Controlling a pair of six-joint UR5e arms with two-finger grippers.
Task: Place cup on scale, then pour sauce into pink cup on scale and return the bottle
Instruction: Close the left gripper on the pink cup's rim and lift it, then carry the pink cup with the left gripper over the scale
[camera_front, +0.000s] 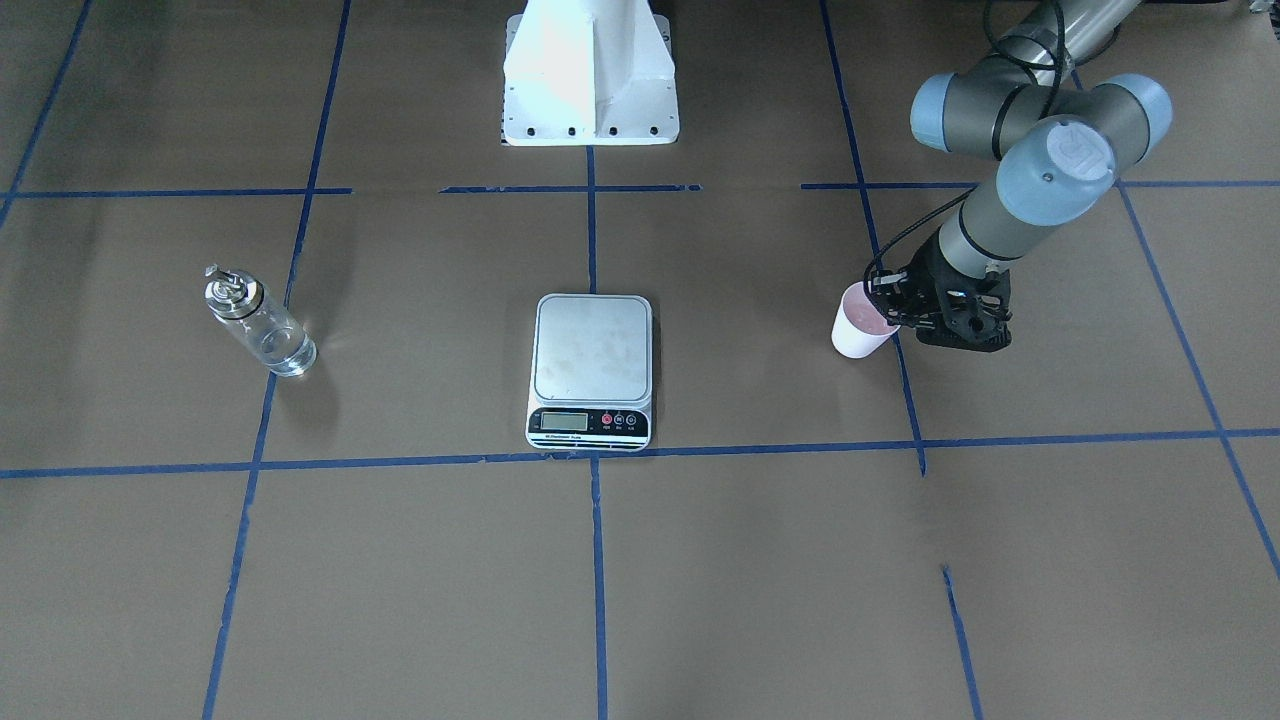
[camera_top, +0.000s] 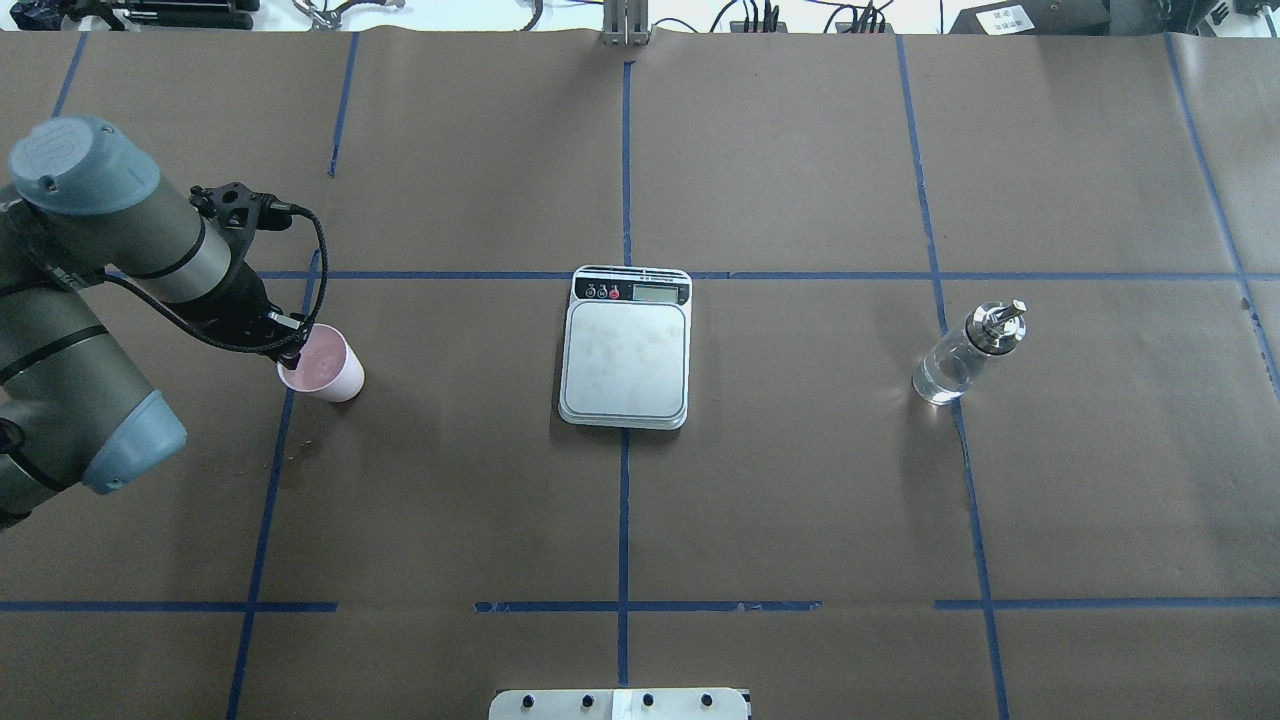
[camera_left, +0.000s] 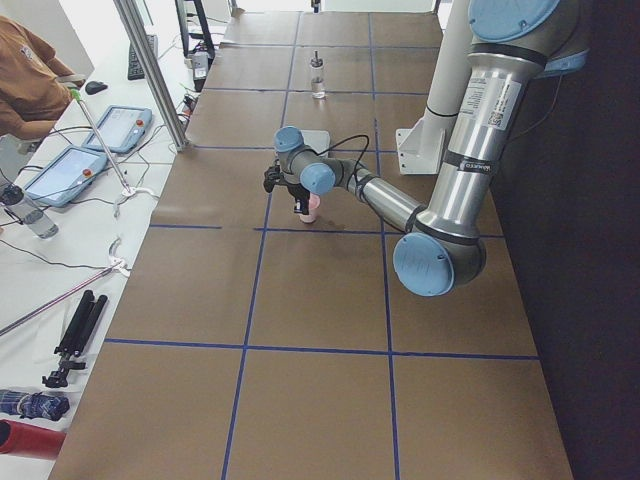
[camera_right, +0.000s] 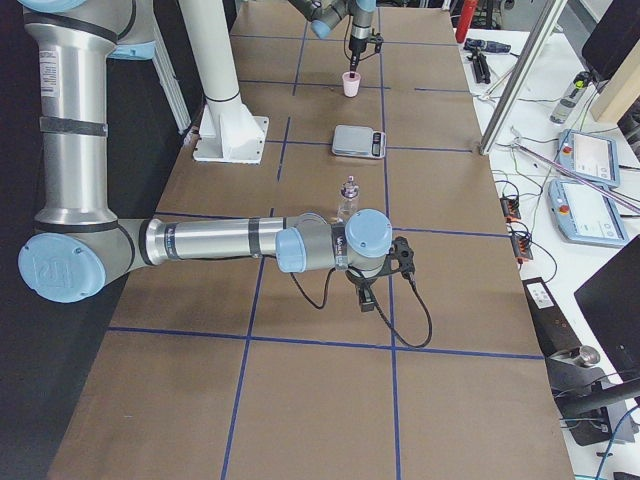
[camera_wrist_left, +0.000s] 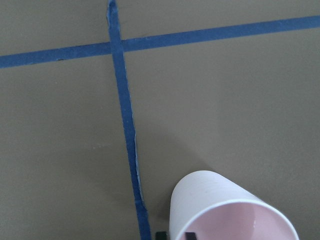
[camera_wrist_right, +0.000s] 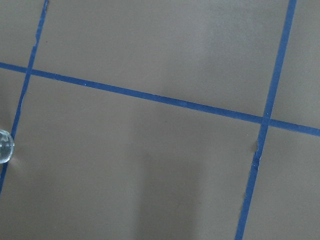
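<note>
Plainly left gripper (camera_front: 888, 318) straddles cup (camera_front: 857, 338) rim; whether clamped, cannot tell.

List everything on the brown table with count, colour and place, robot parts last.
Cup: one, pale pink, on the robot's left of the scale.
Scale: one, silver with a black panel, centre of the table.
Bottle: one, clear with a silver cap, on the robot's right of the scale.
Tape lines: several, blue, a grid across the table.
Base: one, white, behind the scale.
Left gripper: one, black, at the cup's rim.
Right gripper: one, black, above the table beyond the bottle.
</note>
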